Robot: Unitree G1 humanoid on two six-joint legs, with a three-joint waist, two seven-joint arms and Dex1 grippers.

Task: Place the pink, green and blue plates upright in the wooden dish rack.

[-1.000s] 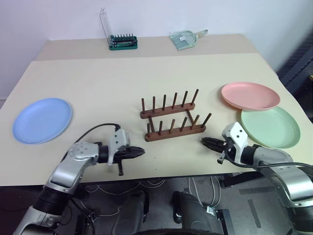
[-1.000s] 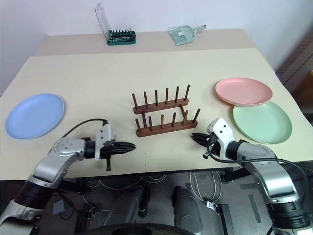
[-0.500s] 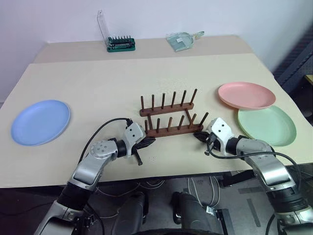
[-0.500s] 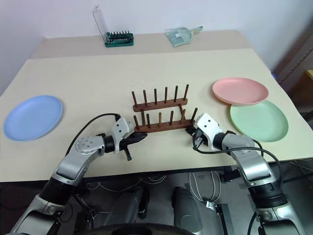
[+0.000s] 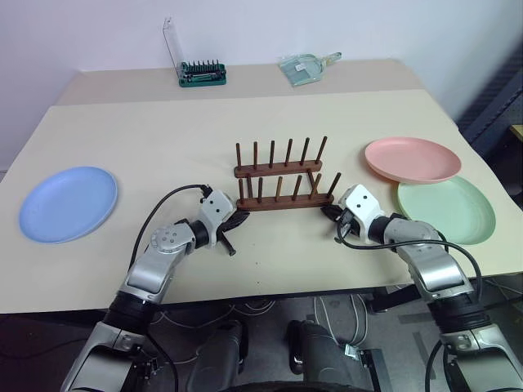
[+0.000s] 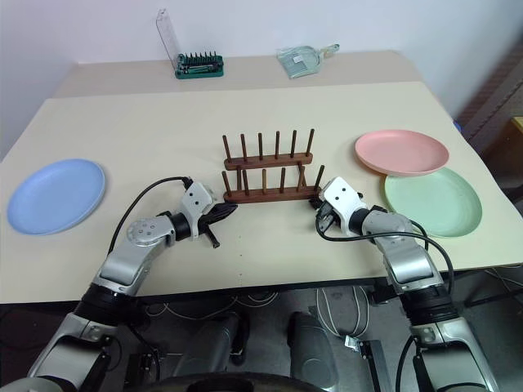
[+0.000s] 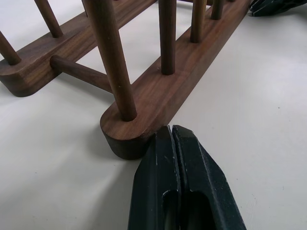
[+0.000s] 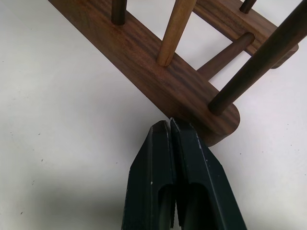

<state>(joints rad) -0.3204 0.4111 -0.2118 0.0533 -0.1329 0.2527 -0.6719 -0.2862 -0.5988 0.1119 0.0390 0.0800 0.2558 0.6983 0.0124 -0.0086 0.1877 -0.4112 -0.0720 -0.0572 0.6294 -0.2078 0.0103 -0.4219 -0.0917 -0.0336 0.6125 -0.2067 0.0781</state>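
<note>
The wooden dish rack (image 5: 282,186) stands empty at the table's middle. My left gripper (image 5: 243,216) is shut, its tip against the left end of the near rail (image 7: 144,115). Shut as well, my right gripper (image 5: 331,211) rests its tip at that rail's right end (image 8: 216,117). The blue plate (image 5: 69,203) lies flat at the far left. On the right, the pink plate (image 5: 413,159) lies flat, its near rim overlapping the green plate (image 5: 445,209) in front of it. Nothing is held.
A green bit holder with a raised clear lid (image 5: 203,73) and a small clear dustpan (image 5: 306,67) sit at the back of the table (image 5: 163,139). The table's front edge runs just below both arms.
Both shut grippers have pushed forward against the near rail's ends, and the rack has slid away from me and straightened. The plates have not moved.
</note>
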